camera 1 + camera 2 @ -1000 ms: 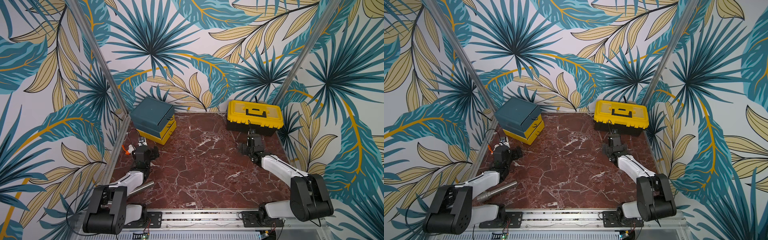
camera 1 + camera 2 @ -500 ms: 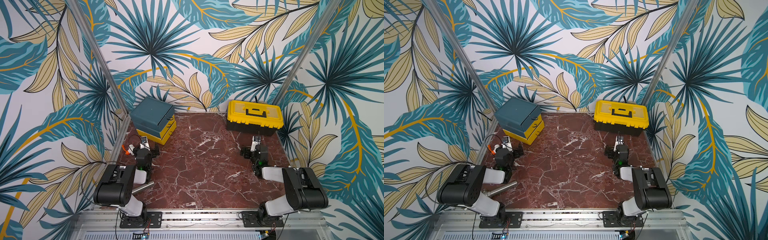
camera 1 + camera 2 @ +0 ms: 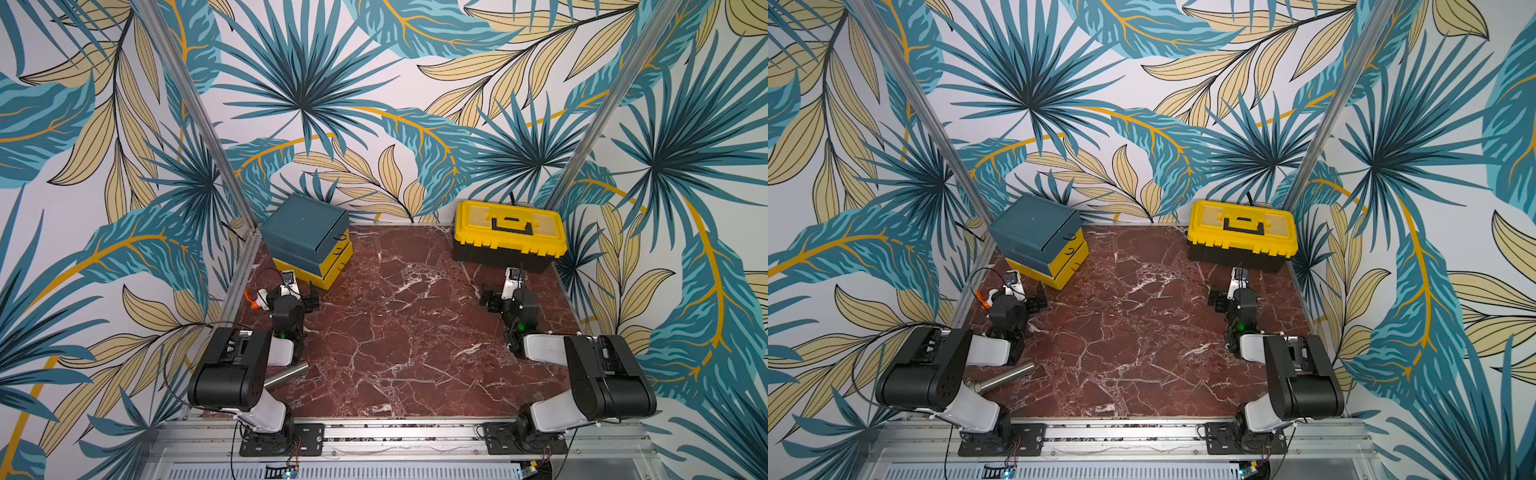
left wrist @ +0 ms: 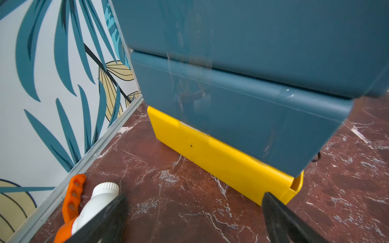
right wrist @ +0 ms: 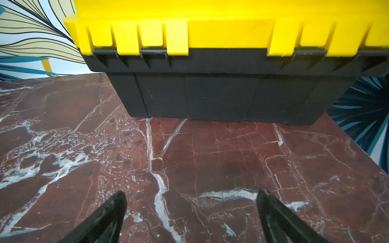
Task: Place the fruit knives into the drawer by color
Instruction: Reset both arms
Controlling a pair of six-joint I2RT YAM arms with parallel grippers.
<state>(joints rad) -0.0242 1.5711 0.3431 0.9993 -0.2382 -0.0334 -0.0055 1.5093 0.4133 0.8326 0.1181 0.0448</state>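
Observation:
No fruit knives show in any view. The drawer (image 3: pixel 305 232) (image 3: pixel 1036 230), a dark teal chest with yellow lower drawers, stands at the back left with its fronts pushed in. My left gripper (image 3: pixel 297 291) (image 3: pixel 1030 296) hovers low just in front of it, open and empty. In the left wrist view the drawer (image 4: pixel 231 94) fills the frame beyond that gripper (image 4: pixel 194 196), and only marble lies between its fingers. My right gripper (image 3: pixel 505 293) (image 3: pixel 1231 293) (image 5: pixel 191 193) sits open and empty over bare marble.
A yellow toolbox (image 3: pixel 509 230) (image 3: pixel 1241 228) (image 5: pixel 210 31) with a black base stands at the back right, just beyond my right gripper. A shiny steel cylinder (image 3: pixel 286 374) (image 3: pixel 1007 378) lies near the left arm's base. A white and orange spray head (image 3: pixel 255 297) (image 4: pixel 99 199) lies by the left rail.
Both arms have folded back, their elbows now raised over their bases near the front rail. The grippers stay open and low. Nothing on the table has moved.

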